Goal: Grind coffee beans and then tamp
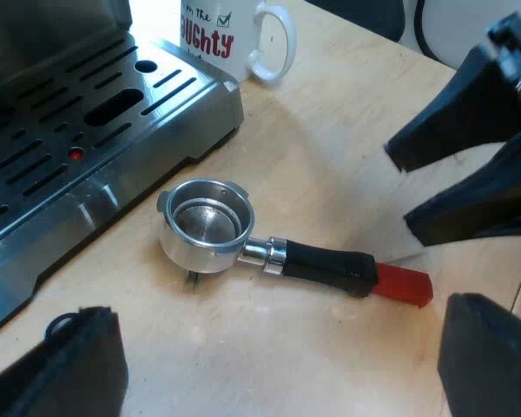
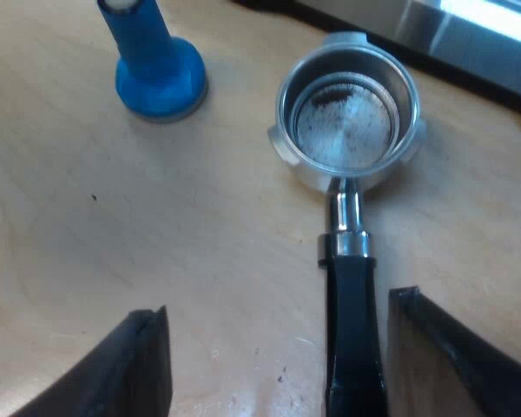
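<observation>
Right wrist view: right gripper (image 2: 278,308) wide open, empty, astride black handle (image 2: 354,330) of loose round metal holder (image 2: 347,117) on wooden surface (image 2: 113,217); handle sits off-centre, so closing may skid it.

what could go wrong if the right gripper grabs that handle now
1. The holder lies loose on the table, its handle nearer one finger of the open right gripper than the other, so closing may shove or twist it.
2. The blue tamper stands close to the holder's bowl; a swing on lifting could knock it over.
3. The machine's tray edge is close by, so the bowl might clip it.
</observation>
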Controlling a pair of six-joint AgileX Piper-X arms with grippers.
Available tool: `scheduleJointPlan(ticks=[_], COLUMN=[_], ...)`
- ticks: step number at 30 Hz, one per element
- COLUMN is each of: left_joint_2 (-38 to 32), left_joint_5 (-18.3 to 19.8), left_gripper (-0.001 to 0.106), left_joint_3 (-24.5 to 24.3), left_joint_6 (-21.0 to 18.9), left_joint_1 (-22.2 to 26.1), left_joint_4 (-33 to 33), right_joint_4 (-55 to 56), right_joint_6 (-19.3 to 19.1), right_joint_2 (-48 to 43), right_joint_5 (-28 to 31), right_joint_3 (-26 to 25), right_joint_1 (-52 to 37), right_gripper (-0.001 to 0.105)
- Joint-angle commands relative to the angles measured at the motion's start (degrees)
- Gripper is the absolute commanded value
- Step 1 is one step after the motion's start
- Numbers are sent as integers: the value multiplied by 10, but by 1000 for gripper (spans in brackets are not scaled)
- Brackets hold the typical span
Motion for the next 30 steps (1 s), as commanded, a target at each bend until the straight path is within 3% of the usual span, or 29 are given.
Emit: scheduleJointPlan(ticks=[1, 3, 4, 10, 17, 24, 30], left_joint_2=[-3, -3, -3, -3, -3, 14, 55], left_joint_5=[6, 6, 6, -14, -72, -73, -75], left_gripper=[76, 76, 76, 76, 76, 76, 76], left_joint_3=[0, 0, 0, 0, 0, 33, 44], left_joint_6=[0, 0, 0, 4, 4, 4, 4], left_joint_1=[-3, -3, -3, -3, -3, -3, -3], left_joint_4=[-3, -3, -3, -4, -7, -74, -107], right_joint_4=[4, 4, -27, -95, -107, -107, -107], right_joint_6=[-8, -9, -79, -132, -133, -132, -132], right_joint_2=[-11, -15, -54, -64, -64, -64, -64], right_joint_5=[3, 5, 11, 11, 11, 11, 11], right_joint_3=[-4, -4, -4, -4, -2, -2, -2], right_joint_1=[1, 1, 2, 2, 2, 2, 2], right_gripper=[56, 56, 56, 56, 56, 69, 69])
